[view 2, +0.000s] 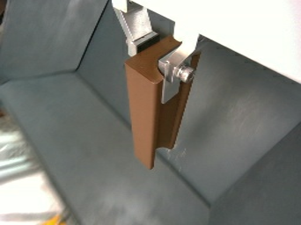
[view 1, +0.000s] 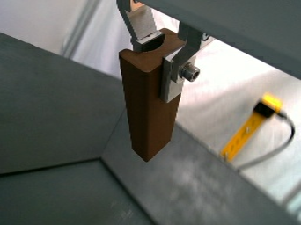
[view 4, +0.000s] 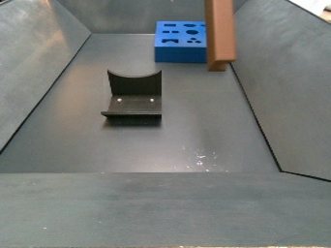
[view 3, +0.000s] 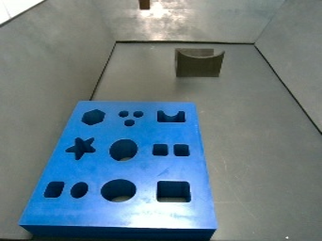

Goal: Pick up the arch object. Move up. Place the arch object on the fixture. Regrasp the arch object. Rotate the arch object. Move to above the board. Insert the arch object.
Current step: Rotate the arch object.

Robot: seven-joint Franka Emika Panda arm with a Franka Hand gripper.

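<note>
Arch [view 1: 150,104] hangs straight down from the claw [view 1: 160,51], high up in the air. The two silver fingers [view 2: 177,72] press on its top end from both sides, so the claw is closed tight on the brown block. The rest of the arch hangs free below them, and nothing else touches it. In a side view the arch [view 4: 222,34] shows at the top edge, well above the grey floor [view 4: 181,136]. The dark fixture [view 4: 134,98] stands on the floor with nothing on it. The blue board [view 3: 126,165] lies flat, well apart from the fixture [view 3: 199,63].
</note>
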